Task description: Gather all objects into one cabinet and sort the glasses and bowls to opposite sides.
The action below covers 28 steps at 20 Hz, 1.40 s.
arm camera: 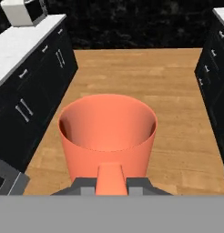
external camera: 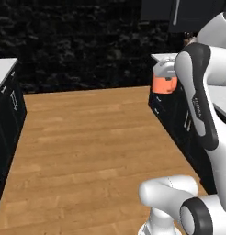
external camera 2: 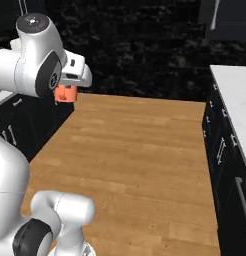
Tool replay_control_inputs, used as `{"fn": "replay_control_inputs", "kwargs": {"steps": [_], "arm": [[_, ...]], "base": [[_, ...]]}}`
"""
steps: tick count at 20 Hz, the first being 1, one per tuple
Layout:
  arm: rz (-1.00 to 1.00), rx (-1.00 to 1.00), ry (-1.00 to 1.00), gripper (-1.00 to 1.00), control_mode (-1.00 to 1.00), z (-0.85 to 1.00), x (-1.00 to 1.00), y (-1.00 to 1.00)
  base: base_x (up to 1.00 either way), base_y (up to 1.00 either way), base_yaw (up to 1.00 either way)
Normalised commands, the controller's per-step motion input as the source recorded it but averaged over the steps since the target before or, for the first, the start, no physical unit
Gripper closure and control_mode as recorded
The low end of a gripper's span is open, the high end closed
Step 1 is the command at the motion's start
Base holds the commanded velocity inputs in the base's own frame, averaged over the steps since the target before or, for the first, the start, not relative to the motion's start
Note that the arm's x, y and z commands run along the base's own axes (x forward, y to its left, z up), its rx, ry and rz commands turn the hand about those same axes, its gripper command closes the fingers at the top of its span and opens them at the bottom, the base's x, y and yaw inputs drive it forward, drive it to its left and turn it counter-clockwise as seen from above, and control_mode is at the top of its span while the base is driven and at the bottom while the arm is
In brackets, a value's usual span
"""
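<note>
My gripper (arm camera: 111, 184) is shut on the handle of the orange cup (arm camera: 107, 134), one of the glasses, and holds it upright in the air over the wooden floor. From the left base the cup (external camera: 164, 85) hangs under the hand (external camera: 164, 71), just in front of the right-hand counter's corner. In the right base view the cup (external camera 2: 65, 93) pokes out below the hand (external camera 2: 72, 80), beside the left-hand black units. A black upper cabinet (external camera: 156, 10) with a vertical silver bar handle (external camera: 176, 11) hangs above and behind the hand. The bowls are out of view.
Black drawer units with white counters line both sides of the wooden floor (arm camera: 141, 73): one on the left (arm camera: 22, 41), one on the right (external camera 2: 235, 90). A white boxy appliance (arm camera: 23, 10) stands on the left counter. A dark stone wall (external camera: 82, 41) closes the far end.
</note>
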Motion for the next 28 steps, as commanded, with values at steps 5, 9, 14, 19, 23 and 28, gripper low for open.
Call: {"fn": "replay_control_inputs", "kwargs": {"steps": [5,9,14,19,23,28], "arm": [[0.00,0.00,0.00,1.00,1.00,0.00,0.00,0.00],[0.00,0.00,0.00,1.00,1.00,0.00,0.00,0.00],[0.00,0.00,0.00,1.00,1.00,0.00,0.00,0.00],[0.00,0.00,0.00,1.00,1.00,0.00,0.00,0.00],[0.00,0.00,0.00,1.00,1.00,0.00,0.00,0.00],[0.00,0.00,0.00,1.00,1.00,0.00,0.00,0.00]], "base": [[1.00,0.21,-0.26],[1.00,0.39,-0.24],[1.00,1.00,-0.14],[1.00,0.71,-0.08],[1.00,0.01,-0.16],[1.00,0.00,-0.15]]}}
